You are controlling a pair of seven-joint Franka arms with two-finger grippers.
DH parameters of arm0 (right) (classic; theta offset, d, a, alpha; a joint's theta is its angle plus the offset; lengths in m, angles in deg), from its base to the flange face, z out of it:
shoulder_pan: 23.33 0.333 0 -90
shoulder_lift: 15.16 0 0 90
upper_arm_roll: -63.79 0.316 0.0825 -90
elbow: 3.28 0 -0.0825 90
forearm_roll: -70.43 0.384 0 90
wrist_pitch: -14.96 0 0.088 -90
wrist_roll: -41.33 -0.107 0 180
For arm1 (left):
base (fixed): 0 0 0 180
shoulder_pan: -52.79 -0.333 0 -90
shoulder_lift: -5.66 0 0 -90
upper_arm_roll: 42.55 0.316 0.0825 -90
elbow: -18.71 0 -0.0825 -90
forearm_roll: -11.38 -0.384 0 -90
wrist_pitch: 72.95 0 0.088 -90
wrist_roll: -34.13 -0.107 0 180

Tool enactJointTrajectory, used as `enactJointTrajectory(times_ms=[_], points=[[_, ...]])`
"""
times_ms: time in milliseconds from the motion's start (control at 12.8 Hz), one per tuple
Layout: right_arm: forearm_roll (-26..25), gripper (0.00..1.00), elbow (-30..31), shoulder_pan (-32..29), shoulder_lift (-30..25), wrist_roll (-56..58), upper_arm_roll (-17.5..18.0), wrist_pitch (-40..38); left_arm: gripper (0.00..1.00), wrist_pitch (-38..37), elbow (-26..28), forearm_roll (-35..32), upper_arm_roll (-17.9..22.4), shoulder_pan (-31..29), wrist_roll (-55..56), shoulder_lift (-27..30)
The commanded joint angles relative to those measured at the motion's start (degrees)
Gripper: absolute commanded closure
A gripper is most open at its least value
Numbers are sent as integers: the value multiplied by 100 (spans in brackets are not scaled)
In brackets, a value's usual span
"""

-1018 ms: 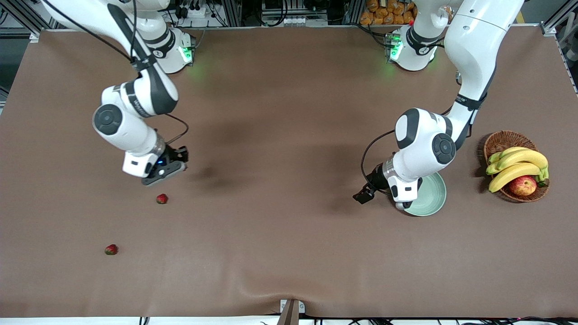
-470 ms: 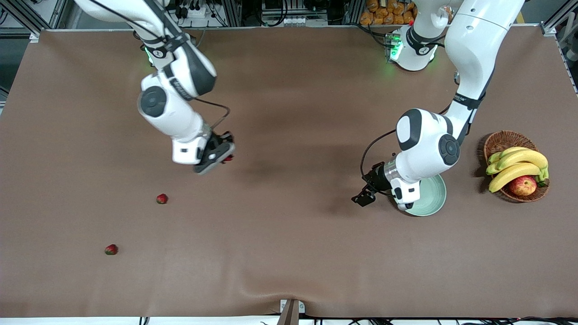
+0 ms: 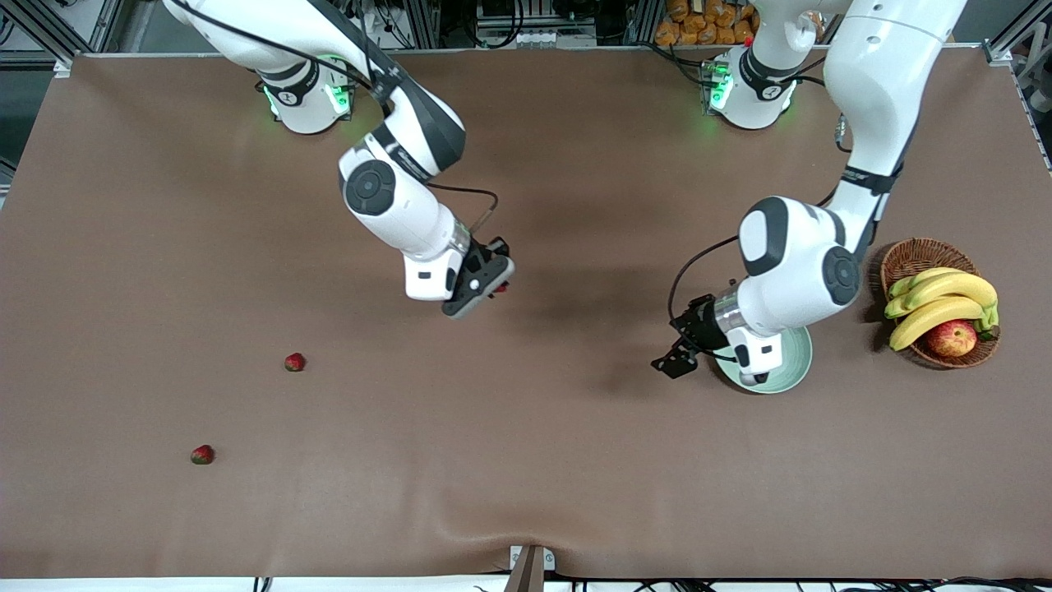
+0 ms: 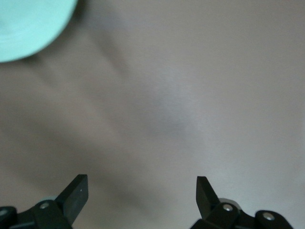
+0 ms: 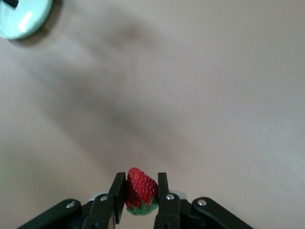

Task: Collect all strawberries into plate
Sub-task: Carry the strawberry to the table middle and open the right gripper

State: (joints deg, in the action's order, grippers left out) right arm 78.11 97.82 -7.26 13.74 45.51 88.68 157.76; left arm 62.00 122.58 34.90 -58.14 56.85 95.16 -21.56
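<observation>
**Berry in transit, two left to fetch**

While my right hand (image 3: pixel 493 284) hangs over mid-worktop (image 3: pixel 526 460), two strawberries (image 3: pixel 294 362) (image 3: pixel 202 454) lie toward the right arm's end, well apart from the plate (image 3: pixel 785 362). My left hand (image 3: pixel 686 349) waits beside that plate, fingers spread. Left wrist: fingertips (image 4: pixel 76 188) wide apart, nothing between. Right wrist: a strawberry (image 5: pixel 139 191) pinched at its flanks; soft, light, likely bruised by more pressure.

A wide table (image 3: pixel 575 460) fills the front view, covered in a matte brown sheet that ripples slightly at its nearest edge; soft dark shadows lie across its middle; along the top edge stand metal frame rails (image 3: pixel 460 25), tangled cables and a shelf of orange packets (image 3: pixel 707 20).
</observation>
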Motion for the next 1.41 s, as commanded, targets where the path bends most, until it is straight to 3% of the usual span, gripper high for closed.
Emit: enactJointTrajectory(times_ms=[0,235,548,861,940,1018,1096,1331], points=[[14,100,-626,387,772,-137,-37,614,0,-722,-138,-233,4,-274,32,191],[-4,100,-1065,1010,1318,-460,-273,1274,0,-830,-174,-242,21,-459,32,156],[-4,100,-1576,2390,1845,-1015,-1503,1538,0,-830,-165,-233,39,-555,49,129],[-4,99,-1629,2796,2295,-1042,-1812,2251,0,-830,-130,-234,39,-582,58,86],[-4,94,-1655,2875,2321,-1042,-1883,2252,0,-856,-121,-242,39,-582,58,68],[-4,63,-1664,2911,2330,-1042,-1944,2252,0,-873,-121,-242,30,-582,58,51],[-4,1,-1664,2911,2313,-1033,-1953,2252,0,-874,-121,-242,30,-573,58,42],[-30,0,-1551,2657,2068,-981,-1954,2191,0,-882,-121,-233,22,-503,67,-2]])
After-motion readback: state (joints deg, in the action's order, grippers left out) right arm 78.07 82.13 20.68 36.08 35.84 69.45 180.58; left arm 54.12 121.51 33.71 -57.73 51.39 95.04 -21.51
